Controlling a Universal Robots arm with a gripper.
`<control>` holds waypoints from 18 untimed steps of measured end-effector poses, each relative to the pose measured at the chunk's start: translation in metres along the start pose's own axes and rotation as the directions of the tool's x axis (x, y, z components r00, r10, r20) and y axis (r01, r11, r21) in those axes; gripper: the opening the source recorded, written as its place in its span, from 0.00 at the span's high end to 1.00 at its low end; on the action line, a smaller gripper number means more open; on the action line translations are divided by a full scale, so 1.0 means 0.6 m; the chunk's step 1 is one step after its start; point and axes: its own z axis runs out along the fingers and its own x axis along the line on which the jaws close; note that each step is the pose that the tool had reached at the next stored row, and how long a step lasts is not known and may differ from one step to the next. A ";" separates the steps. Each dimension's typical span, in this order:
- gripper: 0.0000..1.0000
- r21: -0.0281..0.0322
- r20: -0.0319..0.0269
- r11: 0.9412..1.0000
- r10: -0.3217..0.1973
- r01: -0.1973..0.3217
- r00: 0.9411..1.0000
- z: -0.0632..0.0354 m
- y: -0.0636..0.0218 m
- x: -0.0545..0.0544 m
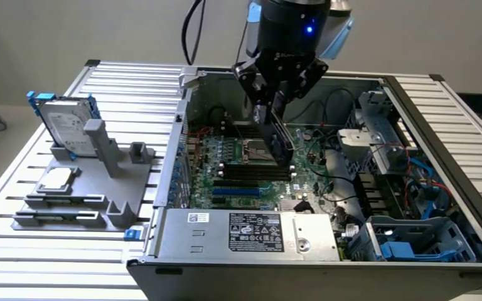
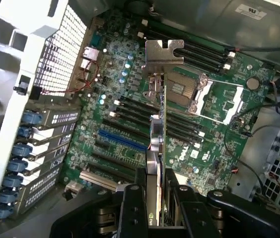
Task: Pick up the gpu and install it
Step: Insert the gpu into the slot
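The gpu [image 1: 277,135] hangs edge-down inside the open computer case, above the motherboard [image 1: 233,182], and my gripper [image 1: 271,100] is shut on its upper end. In the wrist view the gpu [image 2: 157,136] runs away from my gripper [image 2: 156,210], seen edge-on, with its silver end bracket [image 2: 164,52] at the far end. A black finger [image 2: 132,208] presses each side of the card. The card floats over the black slots near the CPU socket [image 2: 192,91]. The blue slot [image 2: 122,141] lies beside it and apart from it.
The case walls [image 1: 178,119] ring the board, with a power supply [image 1: 241,232] at the front and cables and drive bays [image 1: 408,188] on the exterior view's right. Outside, a grey fixture [image 1: 98,207] holds a hard drive with blue frame [image 1: 65,122] and a CPU chip [image 1: 57,179].
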 end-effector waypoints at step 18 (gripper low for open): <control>0.73 0.012 -0.007 0.947 -0.321 0.321 0.947 0.024 0.000 -0.001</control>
